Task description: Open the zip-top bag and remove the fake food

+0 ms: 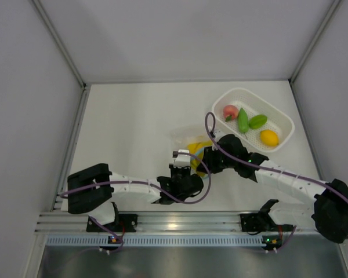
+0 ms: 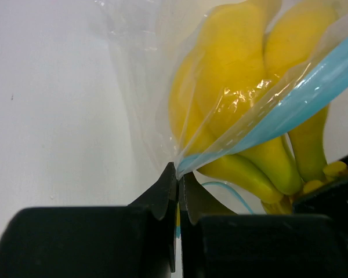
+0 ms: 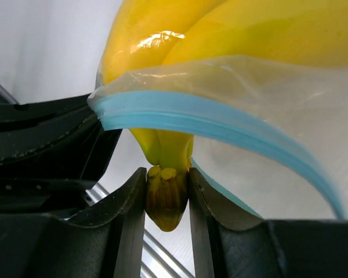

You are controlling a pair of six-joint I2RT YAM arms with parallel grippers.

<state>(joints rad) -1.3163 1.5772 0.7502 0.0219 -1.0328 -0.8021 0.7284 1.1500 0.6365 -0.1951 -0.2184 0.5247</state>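
Note:
The clear zip-top bag (image 1: 184,139) lies near the table's middle, its blue zip strip (image 2: 301,98) showing in the left wrist view and in the right wrist view (image 3: 220,124). A yellow banana bunch (image 2: 238,87) sits partly in its open mouth. My left gripper (image 2: 178,174) is shut on the bag's mouth edge at one end of the zip strip. My right gripper (image 3: 167,185) is shut on the banana bunch's brown stem (image 3: 166,200). In the top view both grippers meet at the bag, left (image 1: 181,168) and right (image 1: 207,159). A pink peach (image 1: 229,111), two green pieces (image 1: 243,120) and a yellow lemon (image 1: 269,137) lie in the basket.
A white perforated basket (image 1: 285,119) stands at the back right of the table. The aluminium rail (image 1: 174,223) with the arm bases runs along the near edge. Grey walls enclose the white table on three sides.

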